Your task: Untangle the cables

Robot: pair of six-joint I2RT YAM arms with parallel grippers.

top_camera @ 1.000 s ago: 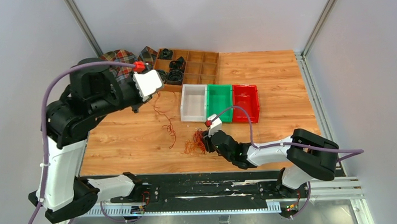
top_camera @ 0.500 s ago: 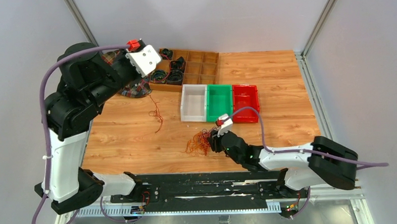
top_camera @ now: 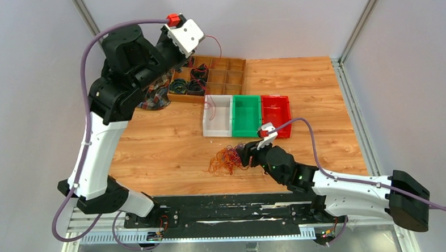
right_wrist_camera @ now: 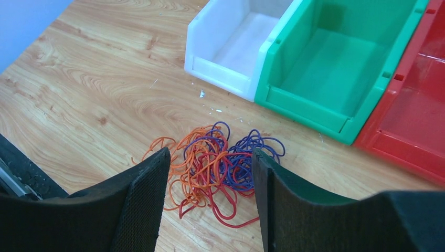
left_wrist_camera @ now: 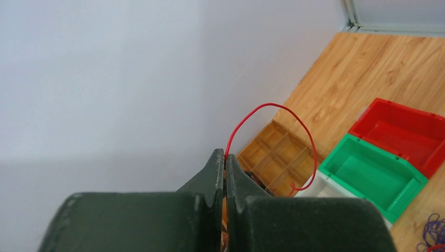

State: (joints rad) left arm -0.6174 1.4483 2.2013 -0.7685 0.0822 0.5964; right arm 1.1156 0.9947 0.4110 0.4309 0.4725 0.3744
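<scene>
left gripper (left_wrist_camera: pixel 225 158) has a red cable (left_wrist_camera: pixel 270 104). at right gripper (right_wrist_camera: pixel 210 157): orange/red/purple-blue tangle (right_wrist_camera: pixel 202 176). just past it: white bin (right_wrist_camera: pixel 220 73), green bin (right_wrist_camera: pixel 315 113), red bin (right_wrist_camera: pixel 399 152). table (right_wrist_camera: pixel 94 94) = light wood grain.

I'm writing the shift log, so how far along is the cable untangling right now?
Done: one red cable is clear of the pile. In hand: the left gripper pinches it, raised high, its loose end hanging about over the white bin. Left: the tangle of orange, red and purple cables lies knotted before the bins, the right gripper open close by it. The green bin and red bin look empty.
</scene>
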